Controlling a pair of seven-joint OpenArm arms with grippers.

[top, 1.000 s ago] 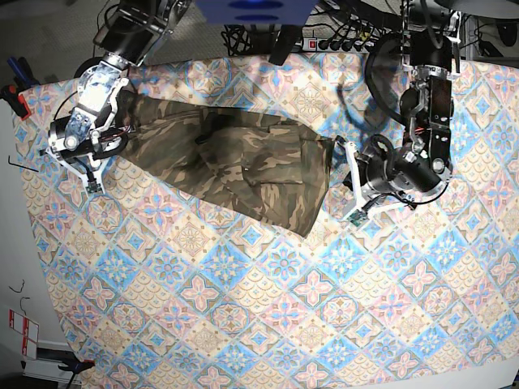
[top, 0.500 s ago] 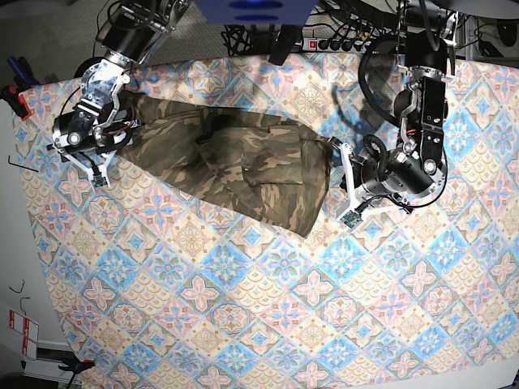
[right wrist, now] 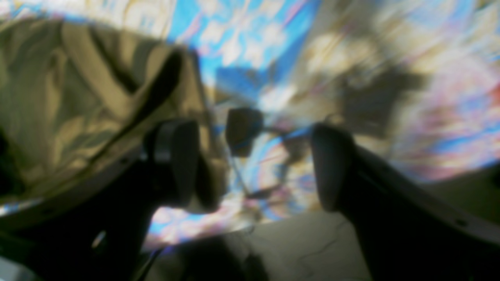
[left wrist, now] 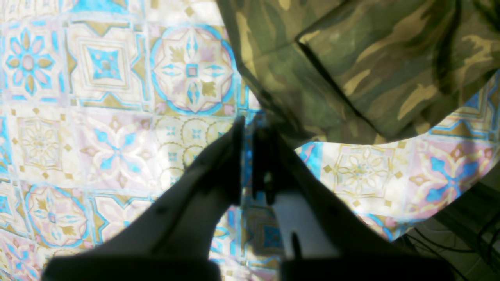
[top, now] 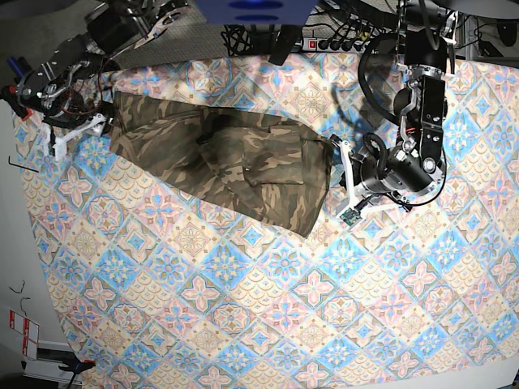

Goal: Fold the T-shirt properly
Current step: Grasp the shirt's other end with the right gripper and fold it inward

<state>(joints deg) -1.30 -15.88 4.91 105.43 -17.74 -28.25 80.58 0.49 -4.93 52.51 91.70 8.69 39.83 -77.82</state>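
The camouflage T-shirt [top: 235,162] lies partly folded across the upper middle of the tablecloth [top: 284,324]. My left gripper [top: 339,158] sits just off the shirt's right edge. In the left wrist view the left gripper [left wrist: 250,128] is shut, its tips above the cloth beside the T-shirt's [left wrist: 351,58] hem, with nothing visible between them. My right gripper [top: 77,135] hovers at the table's upper left corner, off the shirt's left end. The right wrist view is blurred, but the right gripper [right wrist: 254,164] stands open and empty, with the T-shirt [right wrist: 78,97] behind its left finger.
A power strip [top: 332,44] and cables lie beyond the table's left edge. A red clamp [top: 12,93] sits at the left corner. The tablecloth's left edge [top: 32,211] drops off to a white floor.
The right gripper has opened wider and swung up and left off the shirt. The left arm has stayed just off the shirt's right edge.
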